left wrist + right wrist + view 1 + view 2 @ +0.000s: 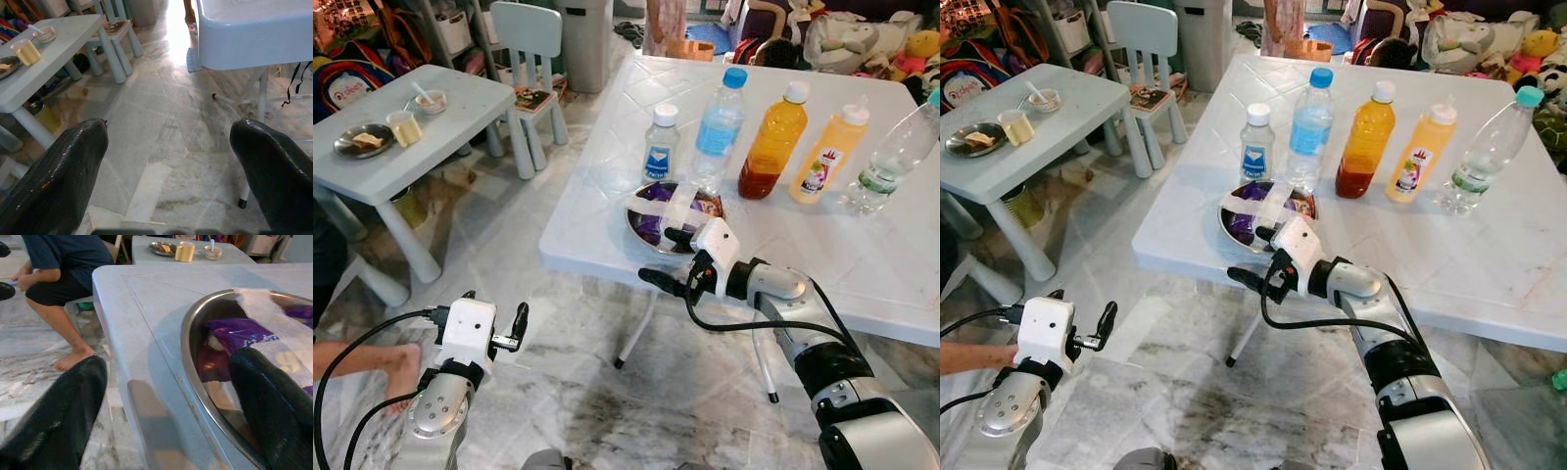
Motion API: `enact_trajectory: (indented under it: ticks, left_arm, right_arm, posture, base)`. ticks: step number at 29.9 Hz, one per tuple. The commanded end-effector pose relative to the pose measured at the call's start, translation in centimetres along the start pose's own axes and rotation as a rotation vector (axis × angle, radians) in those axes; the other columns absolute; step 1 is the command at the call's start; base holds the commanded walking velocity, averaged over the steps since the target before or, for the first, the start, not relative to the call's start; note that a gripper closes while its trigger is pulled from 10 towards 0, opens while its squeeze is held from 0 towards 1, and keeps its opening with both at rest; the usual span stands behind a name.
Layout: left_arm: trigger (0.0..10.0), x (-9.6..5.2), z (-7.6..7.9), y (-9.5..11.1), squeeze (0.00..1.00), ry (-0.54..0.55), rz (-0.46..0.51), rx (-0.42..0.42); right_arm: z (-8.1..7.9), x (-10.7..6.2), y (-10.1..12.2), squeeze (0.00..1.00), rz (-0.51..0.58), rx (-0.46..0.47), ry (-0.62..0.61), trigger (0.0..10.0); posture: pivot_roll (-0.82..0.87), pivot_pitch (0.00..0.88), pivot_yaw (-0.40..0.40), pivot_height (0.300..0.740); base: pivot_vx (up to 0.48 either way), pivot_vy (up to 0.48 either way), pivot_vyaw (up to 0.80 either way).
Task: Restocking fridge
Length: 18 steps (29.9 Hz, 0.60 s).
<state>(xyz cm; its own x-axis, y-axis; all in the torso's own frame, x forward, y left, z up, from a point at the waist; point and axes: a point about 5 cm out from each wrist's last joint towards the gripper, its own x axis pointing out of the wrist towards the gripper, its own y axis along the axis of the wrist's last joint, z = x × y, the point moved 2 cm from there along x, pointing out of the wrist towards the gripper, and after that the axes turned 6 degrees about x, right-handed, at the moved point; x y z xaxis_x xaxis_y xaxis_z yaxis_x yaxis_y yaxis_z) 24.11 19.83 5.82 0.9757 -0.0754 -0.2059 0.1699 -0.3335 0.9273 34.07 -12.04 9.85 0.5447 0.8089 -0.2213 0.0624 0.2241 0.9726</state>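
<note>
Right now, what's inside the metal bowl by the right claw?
The metal bowl holds purple packets with strips of white tape lying across them. Whatever sits beneath them is covered. One finger of the right claw is over the rim.

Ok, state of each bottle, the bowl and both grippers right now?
Small white-capped bottle: upright, capped.
Blue-capped water bottle: upright, capped.
Amber juice bottle: upright, capped.
Orange squeeze bottle: upright, capped.
Clear green-capped bottle: upright, capped.
Steel bowl: holds purple packets.
Right gripper: open, straddling the bowl's rim.
Left gripper: open, idle.
</note>
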Motion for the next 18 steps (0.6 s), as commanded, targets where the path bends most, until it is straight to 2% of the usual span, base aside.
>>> enact_trajectory:
  ticks: [1, 6, 8, 10, 11, 12, 13, 17, 18]
  left_arm:
    - [10.0, 0.1, -0.1, 0.4, 0.00, -0.008, 0.006, 0.010]
    - [10.0, 0.1, 0.0, 0.3, 0.00, -0.013, -0.003, 0.011]
    - [10.0, 0.1, 0.3, 0.3, 0.00, -0.024, -0.004, 0.009]
    - [10.0, 0.2, 0.4, 0.3, 0.00, -0.030, -0.005, 0.008]
    - [10.0, 0.2, 0.4, 0.3, 0.00, -0.030, -0.005, 0.008]
    - [10.0, 0.3, 0.4, 0.3, 0.00, -0.030, -0.006, 0.007]
    - [10.0, 0.3, 0.4, 0.3, 0.00, -0.031, -0.007, 0.007]
    - [10.0, 0.5, 0.5, 0.4, 0.00, -0.036, -0.007, 0.006]
    - [10.0, 0.5, 0.6, 0.4, 0.00, -0.038, -0.007, 0.006]
  right_arm:
    - [-0.1, 0.2, 0.1, 0.00, -0.004, -0.002, 0.034, 0.0]
    - [0.4, 0.1, 0.3, 0.00, -0.022, -0.026, 0.024, 0.0]
    - [0.9, 0.1, 0.5, 0.00, -0.041, -0.027, 0.018, 3.0]
    - [1.5, 0.2, 0.5, 0.00, -0.074, -0.032, 0.000, 3.1]
    - [1.7, 0.2, 0.5, 0.00, -0.088, -0.033, -0.012, 4.6]
    - [1.9, 0.2, 0.4, 0.00, -0.103, -0.031, -0.023, 9.2]
    - [2.1, 0.3, 0.2, 0.00, -0.134, -0.011, -0.033, 10.0]
    - [2.2, 0.3, -0.1, 0.00, -0.184, -0.036, -0.021, 10.0]
    - [2.3, 0.3, 0.0, 0.00, -0.179, -0.026, -0.015, 7.7]
  posture:
    - [0.12, 0.105, 0.009, 0.740]
    - [0.11, 0.110, 0.011, 0.740]
    - [0.12, 0.110, 0.013, 0.740]
    - [0.12, 0.107, 0.012, 0.740]
    - [0.12, 0.105, 0.011, 0.740]
    - [0.12, 0.104, 0.010, 0.740]
    - [0.12, 0.101, 0.009, 0.740]
    - [0.12, 0.095, 0.008, 0.740]
    - [0.12, 0.092, 0.007, 0.740]
  base:
    - [0.000, 0.000, 0.00]
    - [0.000, 0.000, 0.00]
    - [0.000, 0.000, 0.00]
    - [0.000, 0.000, 0.00]
    - [0.000, 0.000, 0.00]
    - [0.000, 0.000, 0.00]
    - [0.000, 0.000, 0.00]
    - [0.000, 0.000, 0.00]
    - [0.000, 0.000, 0.00]
